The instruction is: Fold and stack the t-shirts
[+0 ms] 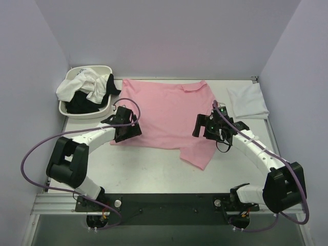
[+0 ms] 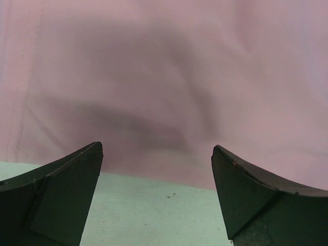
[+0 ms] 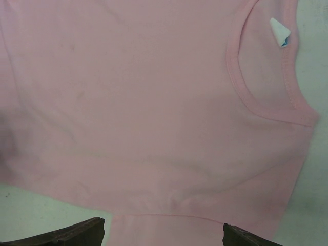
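Your pink t-shirt (image 1: 164, 115) lies spread on the worktop (image 1: 148, 171). Your left fingers (image 2: 61, 195) hang released over its near-left edge; your right fingers (image 3: 77, 234), also released, hover over its right side.

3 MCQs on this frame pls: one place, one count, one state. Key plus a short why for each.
1. Where on the table is the folded white t-shirt?
A. far right
B. near left
C. centre

2. How many t-shirts lie on the table itself, outside the basin?
A. one
B. two
C. four

3. How is the left gripper?
A. shut on cloth
B. open, holding nothing
C. shut on nothing

Key:
1 A: it lies by the table's far right edge.
2 B: only the pink t-shirt, spread flat in the middle, and the folded white one.
3 B: its fingers stand wide apart, with only cloth and table below them.
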Controlling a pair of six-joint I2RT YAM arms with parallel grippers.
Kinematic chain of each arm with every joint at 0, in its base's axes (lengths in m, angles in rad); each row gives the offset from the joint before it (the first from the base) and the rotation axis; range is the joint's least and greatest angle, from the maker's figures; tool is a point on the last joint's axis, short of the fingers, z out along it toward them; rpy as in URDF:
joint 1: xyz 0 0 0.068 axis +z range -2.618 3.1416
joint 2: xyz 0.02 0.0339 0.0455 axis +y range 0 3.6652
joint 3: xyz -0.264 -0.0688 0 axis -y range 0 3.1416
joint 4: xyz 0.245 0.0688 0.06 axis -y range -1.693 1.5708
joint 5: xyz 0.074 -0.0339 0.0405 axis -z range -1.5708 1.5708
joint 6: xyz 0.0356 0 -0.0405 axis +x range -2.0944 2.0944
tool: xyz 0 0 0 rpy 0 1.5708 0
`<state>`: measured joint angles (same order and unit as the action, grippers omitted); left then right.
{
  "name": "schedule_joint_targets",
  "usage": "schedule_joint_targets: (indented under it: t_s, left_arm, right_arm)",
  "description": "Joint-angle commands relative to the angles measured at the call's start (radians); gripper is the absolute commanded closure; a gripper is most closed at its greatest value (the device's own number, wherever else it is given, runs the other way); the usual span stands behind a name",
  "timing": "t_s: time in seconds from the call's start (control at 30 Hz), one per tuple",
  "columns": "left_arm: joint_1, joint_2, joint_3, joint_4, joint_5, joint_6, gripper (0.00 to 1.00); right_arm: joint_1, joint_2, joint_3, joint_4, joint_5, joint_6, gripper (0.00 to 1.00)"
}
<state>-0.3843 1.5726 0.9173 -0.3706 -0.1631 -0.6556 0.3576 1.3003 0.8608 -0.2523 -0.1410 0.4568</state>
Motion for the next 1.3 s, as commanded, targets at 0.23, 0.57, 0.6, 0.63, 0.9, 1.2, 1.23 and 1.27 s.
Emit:
schedule_joint_targets:
  t_s: [0.23,0.57,0.6,0.63,0.9,1.2,1.23,1.27]
  left_arm:
    - [0.002,-0.071,-0.057,0.176,-0.016,-0.047,0.03]
    - [0.002,-0.014,-0.078,0.186,-0.105,-0.029,0.03]
    - [0.002,-0.01,-0.084,0.202,-0.108,-0.029,0.03]
    - [0.002,-0.005,-0.089,0.206,-0.115,-0.033,0.03]
    - [0.002,0.036,-0.164,0.256,-0.135,-0.045,0.03]
    - [-0.036,-0.115,-0.262,0.151,-0.15,-0.101,0.03]
    - [-0.039,-0.164,-0.267,0.138,-0.142,-0.102,0.03]
    - [-0.054,-0.19,-0.274,0.104,-0.141,-0.108,0.03]
  right_arm:
    - [0.0,-0.095,-0.166,0.119,-0.065,0.059,0.0]
    - [0.0,-0.016,-0.278,0.295,-0.155,0.121,0.0]
    - [0.0,-0.004,-0.285,0.304,-0.161,0.129,0.0]
    - [0.0,0.001,-0.29,0.314,-0.172,0.131,0.0]
    - [0.004,-0.042,-0.368,0.286,-0.132,0.129,0.0]
    - [0.009,-0.232,-0.425,0.058,-0.048,0.149,0.0]
    - [0.011,-0.258,-0.431,0.039,-0.04,0.146,0.0]
    - [0.012,-0.304,-0.436,0.021,-0.031,0.143,0.0]
